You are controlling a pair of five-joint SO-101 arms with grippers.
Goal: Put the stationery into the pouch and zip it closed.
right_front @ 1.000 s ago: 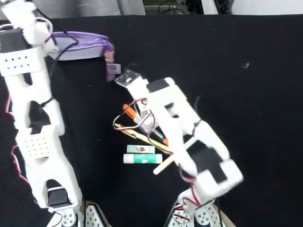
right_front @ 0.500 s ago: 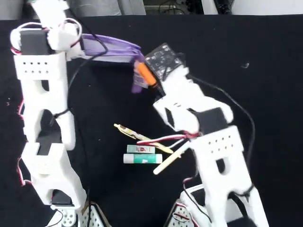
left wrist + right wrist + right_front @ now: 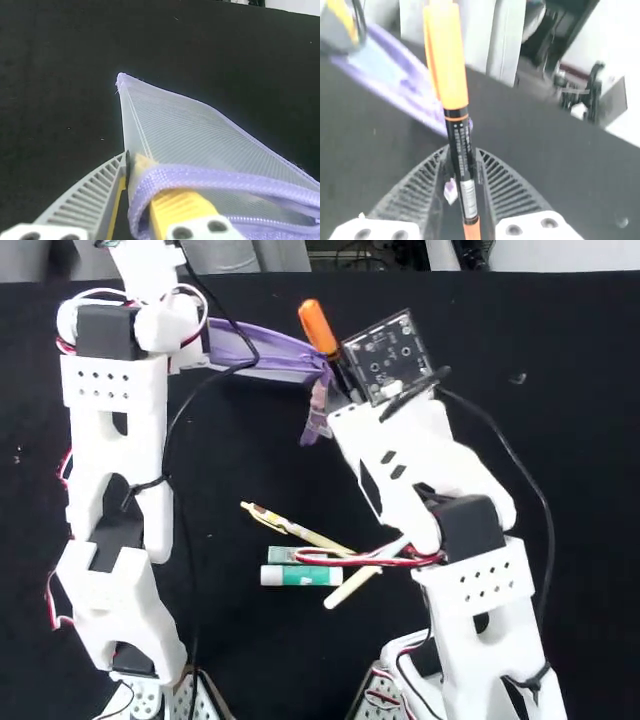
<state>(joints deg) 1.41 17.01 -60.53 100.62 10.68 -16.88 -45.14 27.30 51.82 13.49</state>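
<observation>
One purple pouch (image 3: 265, 348) is held up over the table (image 3: 560, 440), the left gripper (image 3: 131, 167) clamped on its edge. One orange marker (image 3: 317, 327) is pinched in the right gripper (image 3: 460, 165), just beside the pouch's far end. Four items lie well below the pouch: one pencil (image 3: 290, 528), two green-white tubes (image 3: 300, 577) and one wooden stick (image 3: 350, 587).

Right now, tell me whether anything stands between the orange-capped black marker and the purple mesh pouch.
Nothing visible does. The orange-capped black marker, clamped in the right pincer, stands right at the end of the purple mesh pouch that the left pincer holds.
</observation>
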